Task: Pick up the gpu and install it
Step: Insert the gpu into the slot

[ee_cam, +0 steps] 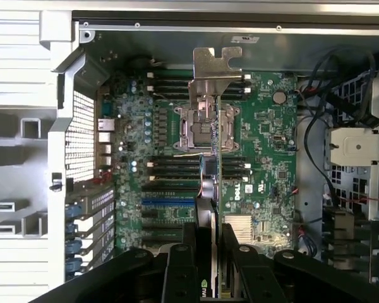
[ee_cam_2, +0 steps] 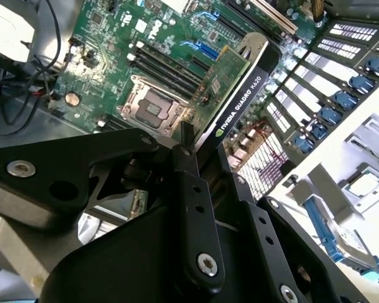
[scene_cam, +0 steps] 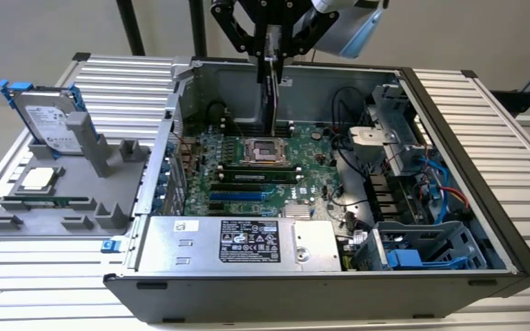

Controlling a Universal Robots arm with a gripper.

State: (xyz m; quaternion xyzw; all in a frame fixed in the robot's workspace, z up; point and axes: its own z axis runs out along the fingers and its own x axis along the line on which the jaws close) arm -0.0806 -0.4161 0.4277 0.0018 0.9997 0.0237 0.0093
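Holding the gpu (scene_cam: 270, 96) by one end, the gripper (scene_cam: 272, 61) had its fingers clamped on the card. It hung inside the open computer case (scene_cam: 292, 303), silver bracket (ee_cam: 213, 68) at one end, just above the motherboard (ee_cam: 265, 145) by the processor socket (scene_cam: 267, 150). We judged the step to be carrying it over the expansion slots (scene_cam: 237, 196) (these lay apart from the card, nearer the power supply (scene_cam: 237, 241)). Doing that well meant a firm grip, with the bracket clear of socket and cables (scene_cam: 344, 100).
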